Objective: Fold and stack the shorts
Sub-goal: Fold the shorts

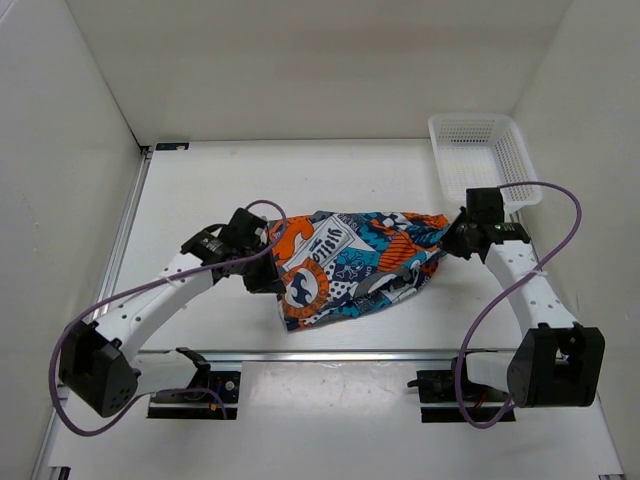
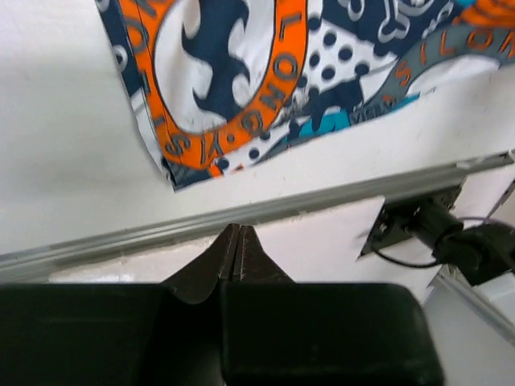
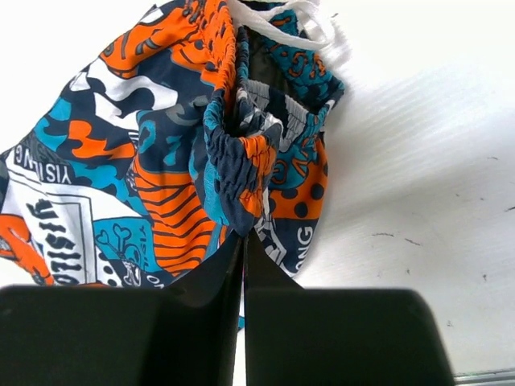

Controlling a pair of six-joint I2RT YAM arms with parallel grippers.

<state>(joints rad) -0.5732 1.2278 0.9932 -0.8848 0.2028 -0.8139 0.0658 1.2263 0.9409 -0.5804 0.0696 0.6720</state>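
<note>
Soft comic-print shorts (image 1: 345, 265) in orange, turquoise, white and navy sit bunched mid-way across the white table (image 1: 220, 180), between the arms. Gathered elastic waistband (image 3: 233, 137) at right end, white drawstring (image 3: 298, 20) showing. Right gripper (image 3: 243, 233) pinches the waistband. Left gripper (image 2: 236, 241) fingers pressed together on nothing, near the hem corner.

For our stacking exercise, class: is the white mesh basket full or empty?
Empty. The top view shows only bare mesh inside the basket; the shorts are outside it, on the table.
</note>
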